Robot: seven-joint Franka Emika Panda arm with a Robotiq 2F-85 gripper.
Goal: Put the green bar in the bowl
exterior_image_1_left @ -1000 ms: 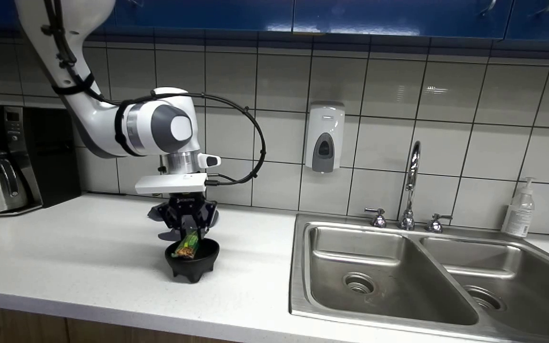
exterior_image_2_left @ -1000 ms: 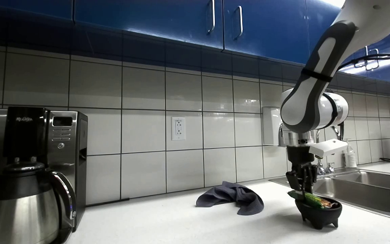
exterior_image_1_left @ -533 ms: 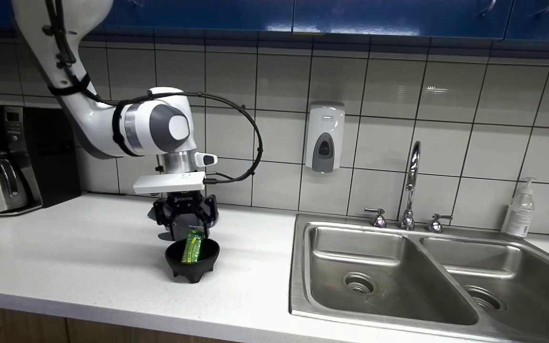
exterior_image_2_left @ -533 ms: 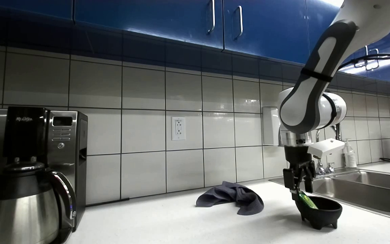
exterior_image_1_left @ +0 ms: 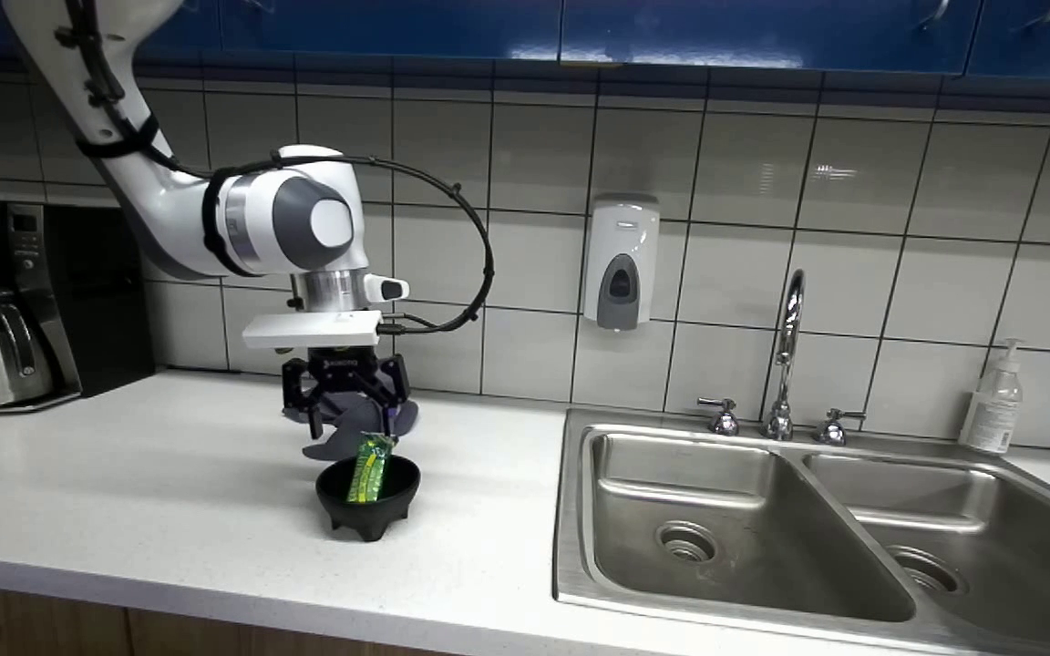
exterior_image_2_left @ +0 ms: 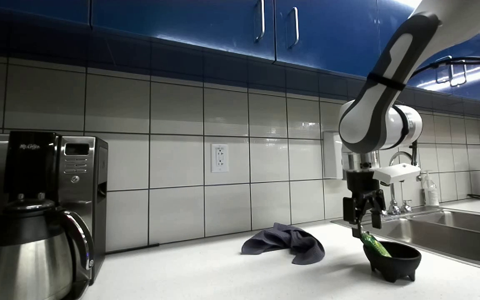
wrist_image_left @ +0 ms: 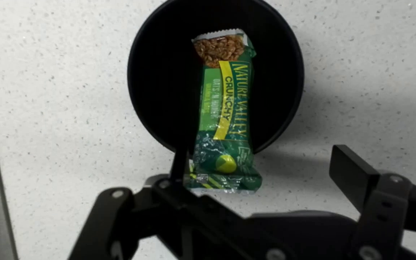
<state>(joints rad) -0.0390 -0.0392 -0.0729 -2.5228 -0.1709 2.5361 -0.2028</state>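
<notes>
Green bar (wrist_image_left: 226,108) is lying in the bowl (exterior_image_1_left: 366,519), tho not fully; its oat-printed end is reaching down inside, while the other end is leaning over the rim & poking out past it; gripper (exterior_image_1_left: 353,435) is hanging higher than the rim, off to the bar's overhanging side, w/ its fingers (wrist_image_left: 353,177) spread wide & holding nothing; in the wrist view one fingertip is showing right by that end (touching or just beside, can't tell), the other is standing well apart; so release is prob. done & only a clean exit is remaining.

Main risk is that near fingertip; if the gripper is exiting sideways instead of straight up, it's poss. catching the crimped wrapper end & levering the bar out over the rim onto the counter (exterior_image_1_left: 169,492); same w/ closing too early, b/c the fingers are then poss. nipping the wrapper & lifting the bar too; 2nd risk is balance; w/ that end overhanging, any knock is poss. tipping the bar outward, tho more of its length is sitting inside the rim, so it's prob. holding; bowl is standing on short legs, so a hard bump is poss. scooting it.
</notes>
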